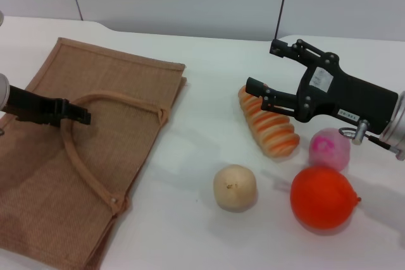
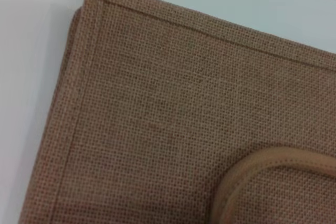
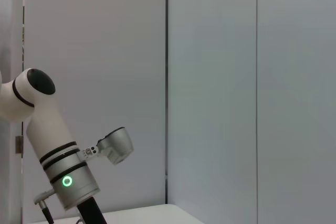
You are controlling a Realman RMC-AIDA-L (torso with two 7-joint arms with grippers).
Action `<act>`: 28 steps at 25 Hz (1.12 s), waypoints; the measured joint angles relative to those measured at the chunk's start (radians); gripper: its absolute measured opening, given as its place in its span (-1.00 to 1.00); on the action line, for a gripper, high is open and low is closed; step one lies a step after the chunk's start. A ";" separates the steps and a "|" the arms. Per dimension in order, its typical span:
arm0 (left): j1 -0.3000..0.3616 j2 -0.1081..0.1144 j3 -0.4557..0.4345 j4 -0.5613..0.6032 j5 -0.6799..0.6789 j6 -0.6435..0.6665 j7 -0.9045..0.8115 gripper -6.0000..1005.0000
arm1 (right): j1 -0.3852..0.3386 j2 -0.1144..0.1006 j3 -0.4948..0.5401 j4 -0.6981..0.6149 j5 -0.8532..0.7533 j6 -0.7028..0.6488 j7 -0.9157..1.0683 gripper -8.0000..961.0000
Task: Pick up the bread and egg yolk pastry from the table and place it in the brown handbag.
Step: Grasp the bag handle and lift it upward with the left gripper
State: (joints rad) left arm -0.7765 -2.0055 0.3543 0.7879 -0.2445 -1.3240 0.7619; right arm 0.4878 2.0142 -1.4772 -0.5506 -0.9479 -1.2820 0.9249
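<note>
The bread point(image 1: 271, 128), a twisted loaf striped orange and cream, lies right of the table's centre. My right gripper point(image 1: 262, 66) is open and hovers over the loaf's far end, with nothing between its fingers. The egg yolk pastry point(image 1: 235, 187), a pale round ball with a brown speck, sits in front of the bread. The brown handbag point(image 1: 126, 86) lies flat on the left with its loop handle point(image 1: 79, 156) on top. My left gripper point(image 1: 74, 113) hangs over the bag near that handle. The left wrist view shows the handbag's corner, part of the handle point(image 2: 262, 163) and some of the white table.
A pink ball point(image 1: 329, 148) and a larger orange fruit point(image 1: 323, 197) sit right of the bread and pastry, under my right arm. The white table point(image 1: 190, 219) is bare between bag and pastry. The right wrist view shows a grey wall and my left arm point(image 3: 58, 150).
</note>
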 joint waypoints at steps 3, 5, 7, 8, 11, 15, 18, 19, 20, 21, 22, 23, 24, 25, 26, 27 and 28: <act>0.000 -0.001 0.001 -0.001 0.001 0.001 0.002 0.23 | 0.000 0.000 0.000 0.000 0.000 0.000 0.000 0.86; -0.001 -0.001 0.001 -0.002 0.002 0.001 0.003 0.23 | 0.000 0.000 0.000 0.000 0.000 0.000 0.000 0.86; -0.002 -0.001 0.002 -0.002 0.005 0.002 0.003 0.22 | 0.000 0.000 0.000 0.000 0.000 0.000 0.000 0.86; -0.003 -0.001 0.002 -0.002 0.010 0.002 0.003 0.22 | 0.000 0.000 0.000 0.000 0.000 0.000 0.000 0.86; -0.005 -0.002 0.007 -0.003 0.023 0.005 0.002 0.22 | 0.000 0.000 0.000 0.000 0.000 0.000 0.000 0.86; -0.006 -0.007 0.022 -0.003 0.027 0.012 -0.004 0.14 | 0.000 0.000 0.000 0.000 0.000 0.000 0.000 0.86; -0.006 -0.010 0.024 0.000 0.028 0.013 -0.005 -0.07 | 0.000 0.000 0.000 0.000 0.000 0.000 0.000 0.86; -0.006 -0.011 0.024 0.001 0.028 0.013 -0.005 -0.15 | 0.000 0.000 0.000 0.000 0.000 -0.001 0.000 0.86; -0.006 -0.011 0.024 0.003 0.028 0.013 -0.005 -0.22 | 0.000 0.000 0.000 0.000 0.000 -0.001 0.000 0.86; -0.006 -0.011 0.025 0.004 0.028 0.014 -0.005 -0.28 | 0.000 0.000 0.000 0.000 0.000 -0.001 0.000 0.86; -0.006 -0.012 0.025 0.005 0.028 0.016 -0.005 -0.34 | 0.000 0.000 0.000 0.000 0.000 -0.001 0.000 0.86; -0.006 -0.012 0.025 0.005 0.028 0.021 -0.004 -0.39 | 0.000 0.000 0.000 0.000 0.000 -0.002 0.000 0.86; -0.006 -0.012 0.025 0.006 0.028 0.027 -0.003 -0.45 | 0.000 0.000 0.000 0.000 0.000 -0.002 0.000 0.86; -0.006 -0.012 0.025 0.006 0.028 0.032 -0.003 -0.51 | 0.000 0.000 0.000 0.000 0.000 -0.002 0.000 0.86; -0.006 -0.012 0.025 0.006 0.028 0.038 -0.002 -0.57 | 0.000 0.000 0.000 0.000 0.000 -0.003 0.000 0.86; -0.006 -0.012 0.025 0.006 0.028 0.042 -0.001 -0.61 | 0.000 0.000 0.000 0.000 0.000 -0.003 0.000 0.86; -0.006 -0.012 0.025 0.005 0.027 0.050 0.000 -0.64 | 0.000 0.000 0.000 0.000 0.000 -0.004 0.000 0.86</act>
State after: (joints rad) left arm -0.7824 -2.0173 0.3789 0.7927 -0.2176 -1.2741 0.7623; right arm 0.4878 2.0141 -1.4772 -0.5507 -0.9480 -1.2859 0.9250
